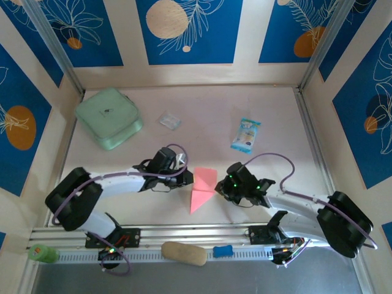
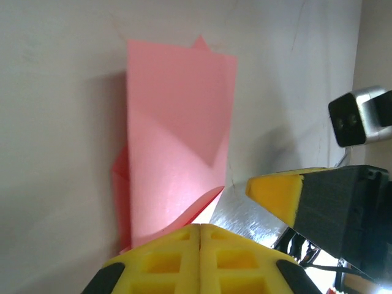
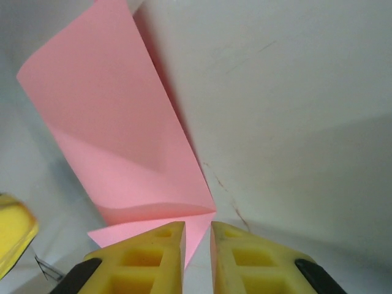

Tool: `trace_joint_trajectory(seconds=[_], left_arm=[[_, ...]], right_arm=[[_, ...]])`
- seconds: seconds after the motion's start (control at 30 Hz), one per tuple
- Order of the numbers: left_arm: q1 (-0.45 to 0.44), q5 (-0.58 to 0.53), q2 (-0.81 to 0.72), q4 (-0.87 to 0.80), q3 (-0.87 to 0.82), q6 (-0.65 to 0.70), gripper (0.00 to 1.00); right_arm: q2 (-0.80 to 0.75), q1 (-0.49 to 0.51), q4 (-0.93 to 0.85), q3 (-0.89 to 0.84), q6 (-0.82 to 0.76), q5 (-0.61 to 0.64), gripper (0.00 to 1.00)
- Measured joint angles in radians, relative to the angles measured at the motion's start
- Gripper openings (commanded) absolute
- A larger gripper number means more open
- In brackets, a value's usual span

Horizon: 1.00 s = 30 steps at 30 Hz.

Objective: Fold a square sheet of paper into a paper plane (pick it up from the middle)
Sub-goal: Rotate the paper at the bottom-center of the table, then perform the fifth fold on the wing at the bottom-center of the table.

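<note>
Our left gripper (image 1: 187,179) (image 2: 201,231) has its yellow fingers (image 2: 165,257) pressed flush together, and the thin salmon-pink sheet of paper (image 1: 202,185) (image 2: 177,122) passes beneath their tips, so we read it as holding nothing. Our right gripper (image 1: 219,188) (image 3: 197,231) stands with its yellow fingers (image 3: 251,257) only narrowly parted. A corner of the sheet shows through the slit, but we cannot tell whether the pads touch it. In the left wrist view, one of the right gripper's yellow fingertips (image 2: 275,195) sits just beside the sheet's raised edge. From above, the sheet lies between the two grippers on the near middle of the white table (image 1: 275,110). It is already partly folded, with a broad four-sided part on the far side narrowing to a point. Its long axis runs far to near, tilted slightly, and the point aims toward the arm bases, a little to the left. Well apart on the far half of the table we see a mint-green square pouch (image 1: 109,117) at the left, a small clear wrapper (image 1: 169,120) near the middle and a blue-and-white snack packet (image 1: 246,135) to the right.
</note>
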Motion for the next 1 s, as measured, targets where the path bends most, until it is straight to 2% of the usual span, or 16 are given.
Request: trace_joint_trajectory(seconds=[0.3,0.63,1.0], left_arm=[[-0.014,0.01,0.088,0.036,0.018,-0.011,0.05],[-0.014,-0.021,0.162,-0.017,0.041,0.001,0.04],[-0.014,-0.016,0.183,0.007,0.045,0.001,0.02]], right_arm=[[-0.048,-0.04,0.016,-0.006,-0.114,-0.065,0.23],[-0.003,-0.063,0.023,-0.006,-0.158,-0.127,0.38],[0.119,-0.08,0.054,0.021,-0.195,-0.213,0.4]])
